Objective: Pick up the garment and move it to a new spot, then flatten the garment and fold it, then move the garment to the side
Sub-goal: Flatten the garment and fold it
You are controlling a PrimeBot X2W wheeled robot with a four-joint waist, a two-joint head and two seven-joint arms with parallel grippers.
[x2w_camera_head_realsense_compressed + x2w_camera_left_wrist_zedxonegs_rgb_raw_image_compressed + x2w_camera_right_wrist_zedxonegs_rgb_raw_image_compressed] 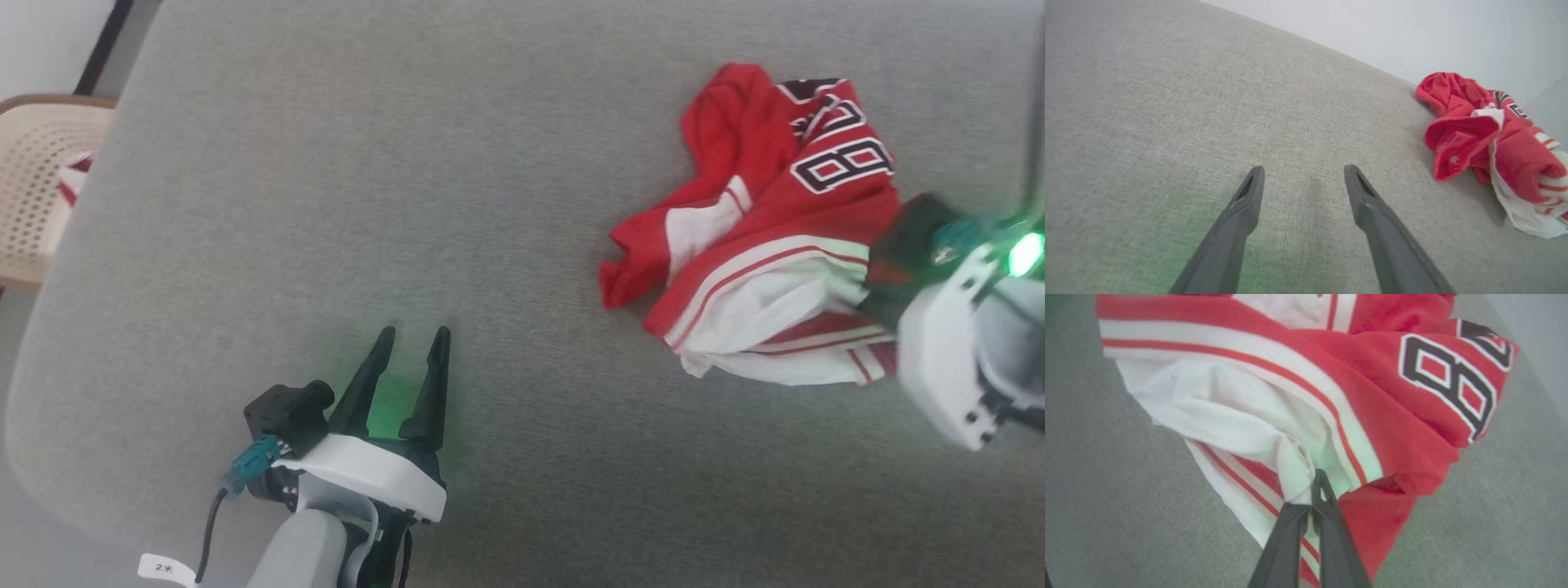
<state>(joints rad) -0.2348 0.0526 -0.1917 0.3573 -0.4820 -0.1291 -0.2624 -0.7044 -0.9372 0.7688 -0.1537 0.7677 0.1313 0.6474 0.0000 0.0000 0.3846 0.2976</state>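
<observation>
The garment, a red jersey with white panels, striped trim and black lettering, lies crumpled at the right of the grey surface. My right gripper is shut on a fold of its white panel; in the head view its fingers are hidden behind the wrist at the garment's right edge. My left gripper stands open near the front, well left of the garment, with nothing between its fingers. The left wrist view has the garment off to the right of the open left gripper.
A beige perforated basket holding a bit of red-and-white cloth stands beyond the surface's left edge. The grey surface's rounded corner lies at the lower left. A pale wall rises behind the far edge.
</observation>
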